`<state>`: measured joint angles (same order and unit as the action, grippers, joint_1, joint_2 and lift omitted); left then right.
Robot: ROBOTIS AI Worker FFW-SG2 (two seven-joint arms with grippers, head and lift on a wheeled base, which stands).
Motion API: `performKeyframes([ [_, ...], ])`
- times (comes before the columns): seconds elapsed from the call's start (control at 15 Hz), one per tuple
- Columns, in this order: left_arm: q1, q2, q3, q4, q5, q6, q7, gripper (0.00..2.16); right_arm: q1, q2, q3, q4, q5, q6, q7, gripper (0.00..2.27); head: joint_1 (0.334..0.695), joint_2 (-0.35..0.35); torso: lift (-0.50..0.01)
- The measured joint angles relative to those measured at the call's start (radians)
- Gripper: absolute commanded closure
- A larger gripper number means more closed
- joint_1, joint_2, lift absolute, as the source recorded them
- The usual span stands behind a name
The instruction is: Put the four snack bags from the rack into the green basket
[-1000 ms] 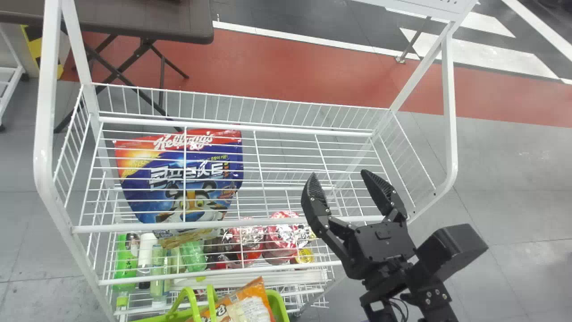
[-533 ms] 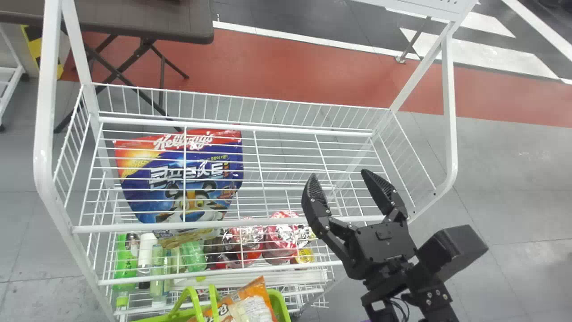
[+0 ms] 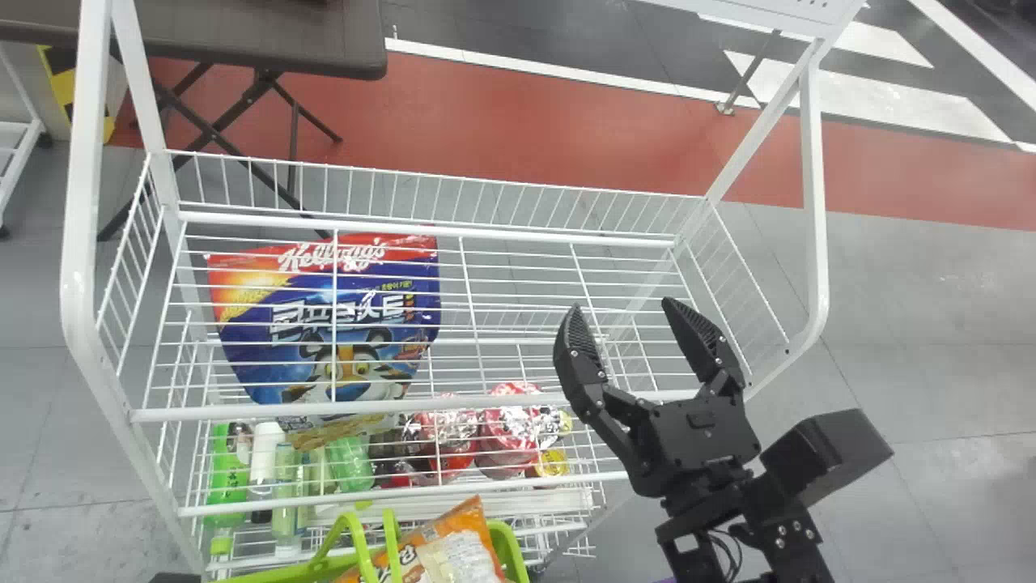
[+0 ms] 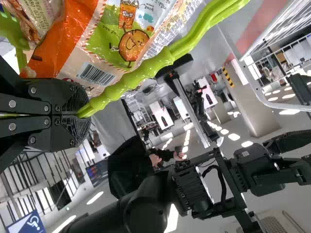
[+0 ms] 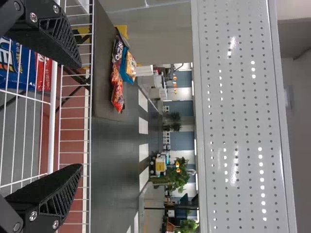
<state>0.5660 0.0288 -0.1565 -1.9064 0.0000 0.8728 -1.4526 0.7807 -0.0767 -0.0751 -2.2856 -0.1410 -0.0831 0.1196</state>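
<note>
Right claw [image 3: 623, 308] open, nothing in it, above the right part of the wire rack [image 3: 486, 232] in the head view; two flat black fingers spread in a V, ridged pads [image 3: 584, 338] facing each other. Left claw [image 4: 78, 112] clenched on the basket handle [image 4: 126, 82], a lime-green plastic bar with knobbly swells along it. Task bag: big glossy foil pouch [image 3: 332, 324], blue with a red top band, seen through the rack's upper wires, left half of the head view. Rack is thin white wire on smooth white tube. Crinkly orange snack bag [image 3: 465, 551] sits in the green basket [image 3: 511, 559], bottom edge of the same view. Left wrist view has a clear-windowed bag [image 4: 41, 14] too, upper left corner. Shelf below: green bottle [image 3: 227, 482], white bottle [image 3: 265, 453], rounded red packs [image 3: 510, 437] in shiny wrap. Right wrist view: smooth dark worktop [image 5: 103, 58] carrying crumpled red [image 5: 117, 92] and blue [image 5: 127, 68] bags, plus a pale metal panel [image 5: 243, 116] punched with small round holes.
</note>
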Motion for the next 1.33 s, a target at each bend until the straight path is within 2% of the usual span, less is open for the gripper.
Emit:
performKeyframes([
  [1.33, -0.014, 0.0, 0.0, 0.009, 0.0, 0.013, 0.001, 2.11, -0.02, 0.0, -0.003, 0.007, 0.0, 0.003, -0.002, 0.08, 0.695, -0.35, -0.006],
])
